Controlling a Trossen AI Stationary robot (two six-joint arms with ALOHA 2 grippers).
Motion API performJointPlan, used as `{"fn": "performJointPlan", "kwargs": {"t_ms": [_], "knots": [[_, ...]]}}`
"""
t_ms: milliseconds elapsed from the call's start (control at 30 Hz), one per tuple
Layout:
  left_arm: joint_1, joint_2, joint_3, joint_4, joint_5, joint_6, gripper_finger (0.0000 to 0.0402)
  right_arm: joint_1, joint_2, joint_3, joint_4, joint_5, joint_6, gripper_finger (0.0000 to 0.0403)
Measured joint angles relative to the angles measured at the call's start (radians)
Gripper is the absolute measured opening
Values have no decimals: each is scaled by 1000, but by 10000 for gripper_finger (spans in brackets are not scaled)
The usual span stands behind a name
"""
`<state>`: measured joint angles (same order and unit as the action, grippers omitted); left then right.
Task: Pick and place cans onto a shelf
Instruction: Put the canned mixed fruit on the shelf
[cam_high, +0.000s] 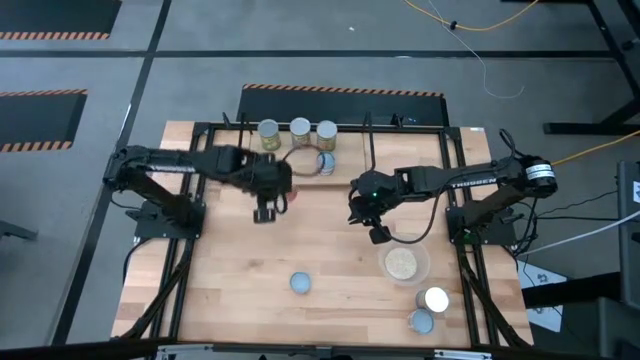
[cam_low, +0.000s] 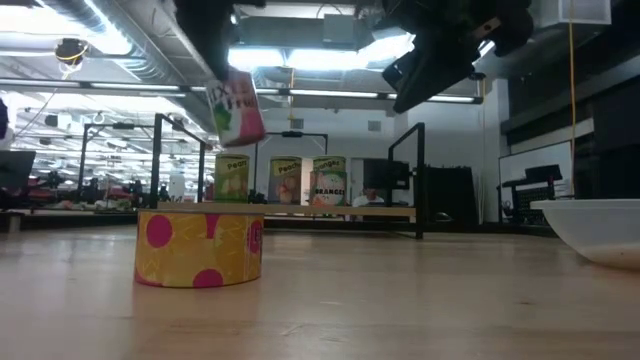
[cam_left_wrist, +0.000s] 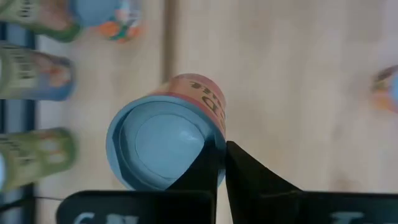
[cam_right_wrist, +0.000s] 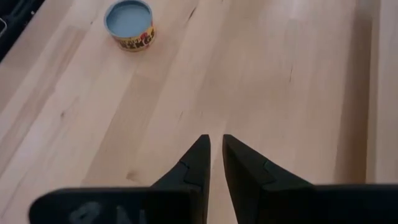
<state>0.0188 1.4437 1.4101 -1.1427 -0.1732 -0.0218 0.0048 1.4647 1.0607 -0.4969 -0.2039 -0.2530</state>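
High view: left claw (cam_high: 264, 212) pinches a can (cam_left_wrist: 166, 142) by its rim, tilted, just short of the shelf (cam_high: 300, 160); right claw (cam_high: 379, 236), slightly open and empty, waits farther off.

"ORANGE" — label of shelf can (cam_low: 329, 183)

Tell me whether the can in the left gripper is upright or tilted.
Tilted. In the low view the held can hangs slanted above the table, under the left gripper, whose fingers pinch its rim.
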Motion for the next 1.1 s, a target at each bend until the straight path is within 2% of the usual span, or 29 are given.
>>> {"fn": "performJointPlan", "kwargs": {"t_ms": [200,500,800,1100], "knots": [[176,5,0,-18,-4,198,5,0,0,0,1,0,68,49],[349,28,0,-46,41,324,5,0,0,0,0,0,69,49],[401,120,-1,-51,62,346,6,0,0,0,0,0,69,49],[409,221,-1,-47,22,339,8,0,0,0,1,0,70,49]]}}
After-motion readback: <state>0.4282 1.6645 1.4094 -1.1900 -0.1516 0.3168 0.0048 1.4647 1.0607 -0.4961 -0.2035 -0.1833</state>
